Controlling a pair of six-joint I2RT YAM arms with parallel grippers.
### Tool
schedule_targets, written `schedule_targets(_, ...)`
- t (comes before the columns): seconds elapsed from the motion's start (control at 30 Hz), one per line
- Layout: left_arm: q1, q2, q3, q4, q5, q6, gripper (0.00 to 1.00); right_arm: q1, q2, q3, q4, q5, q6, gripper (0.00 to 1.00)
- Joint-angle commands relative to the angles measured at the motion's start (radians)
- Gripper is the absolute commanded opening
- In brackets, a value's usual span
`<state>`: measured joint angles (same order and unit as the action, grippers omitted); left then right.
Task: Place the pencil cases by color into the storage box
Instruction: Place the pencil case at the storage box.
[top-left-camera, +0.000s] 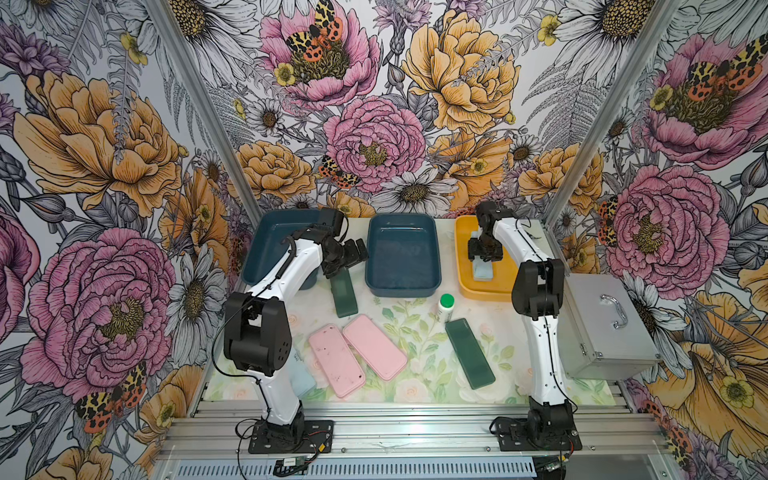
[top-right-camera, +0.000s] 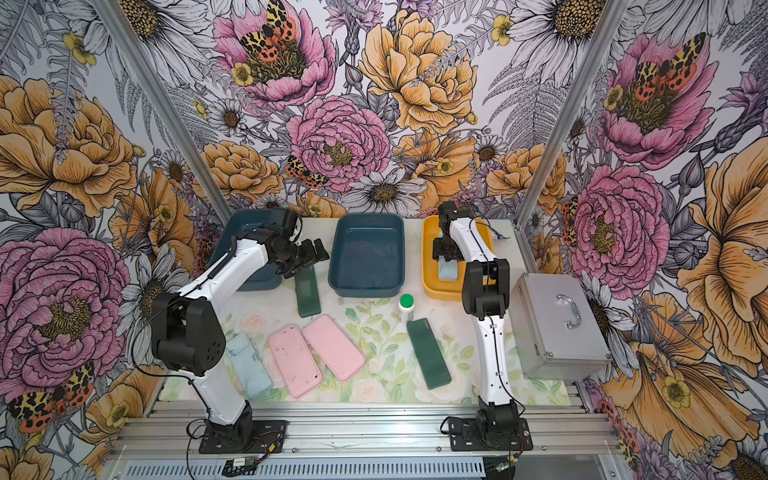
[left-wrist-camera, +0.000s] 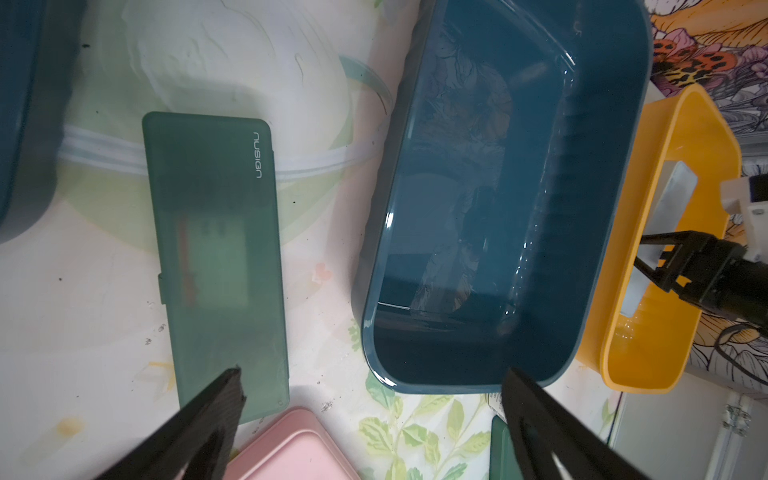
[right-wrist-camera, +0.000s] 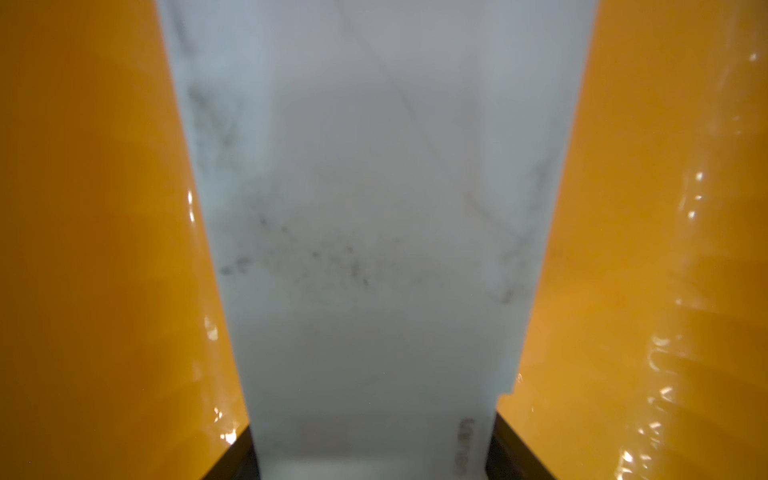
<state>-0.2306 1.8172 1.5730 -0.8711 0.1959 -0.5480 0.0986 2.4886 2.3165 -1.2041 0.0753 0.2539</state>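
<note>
My right gripper (top-left-camera: 483, 254) (right-wrist-camera: 372, 451) is shut on a light blue pencil case (top-left-camera: 482, 272) (right-wrist-camera: 374, 208), held inside the yellow storage box (top-left-camera: 464, 286). My left gripper (top-left-camera: 353, 254) (left-wrist-camera: 374, 374) hangs open over the far end of a dark green case (top-left-camera: 344, 293) (left-wrist-camera: 216, 257), between two dark blue boxes (top-left-camera: 402, 217) (top-left-camera: 266, 232). Both blue boxes look bare inside. Flat on the mat lie two pink cases (top-left-camera: 336, 359) (top-left-camera: 374, 347), a second dark green case (top-left-camera: 469, 353) and another light blue case (top-right-camera: 248, 365) beside the left arm.
A small white bottle with a green cap (top-left-camera: 446, 306) stands between the middle blue box and the near green case. A silver metal carry case (top-left-camera: 602, 328) sits at the table's right edge, close to the right arm.
</note>
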Motion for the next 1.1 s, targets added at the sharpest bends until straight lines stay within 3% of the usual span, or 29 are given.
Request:
schedule_targets(0.0, 0.022, 0.076, 0.019, -0.04, -0.017, -0.009, 0.99, 0.0, 0.011, 0.035, -0.008, 0.012, 0.015, 0.53)
schedule_targets(0.3, 0.007, 0.138, 0.005, -0.105, -0.174, -0.008, 0.99, 0.006, 0.009, 0.044, -0.008, 0.012, 0.015, 0.53)
schedule_targets(0.57, -0.011, 0.184, 0.015, -0.112, -0.247, -0.017, 0.99, 0.008, -0.003, 0.053, -0.005, 0.012, 0.015, 0.53)
schedule_targets(1.07, -0.015, 0.283, 0.086, -0.114, -0.277, -0.024, 0.99, 0.016, -0.066, 0.013, -0.008, 0.012, 0.015, 0.53)
